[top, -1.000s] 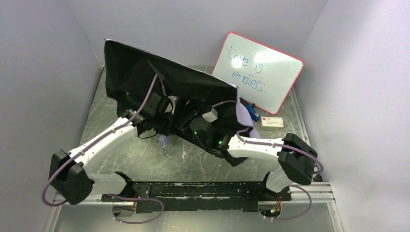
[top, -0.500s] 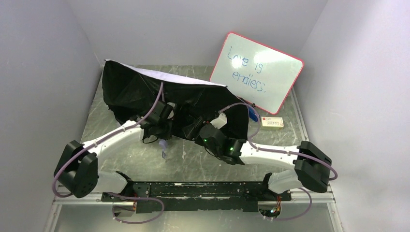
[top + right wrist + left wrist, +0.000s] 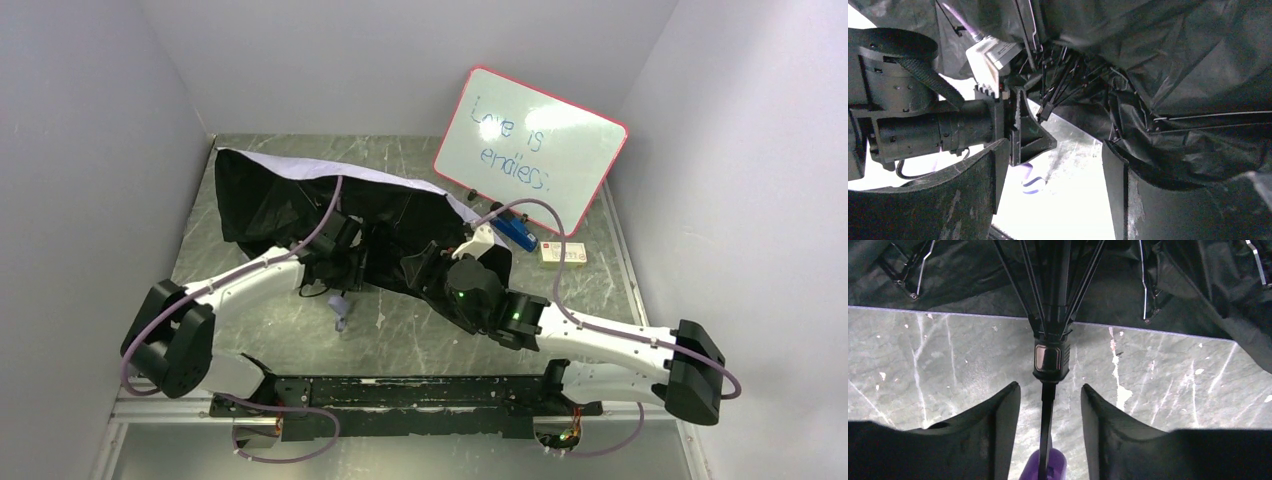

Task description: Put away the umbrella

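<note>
Upper left to centre of top view: umbrella lies on the table, canopy slumped into a loose heap, black lining up, lavender edge along the far side

Left gripper, left of centre in top view, sits at the canopy's near edge. Left wrist view: fingers partly spread, straddling the shaft, daylight on both sides, so nothing gripped. Runner is just ahead of the fingertips, ribs fan out from it under the fabric

Handle pokes out toward the bottom of the frame, below the left gripper, resting on the table

Right gripper, centre of top view, is at the canopy's near-right edge. Fingers wide apart, bare table and the handle tip visible between them, holding nothing. Fabric hangs just beside its right finger; contact or not, can't tell

Right side: whiteboard leans on the back wall, blue eraser and small box below it, both clear of the umbrella

Status, my read: canopy looks collapsed, so the closing step is roughly done. Left to do: gather and wrap the loose fabric, cinch the strap, stow it. Strap not visible from here. Call it about halfway
</note>
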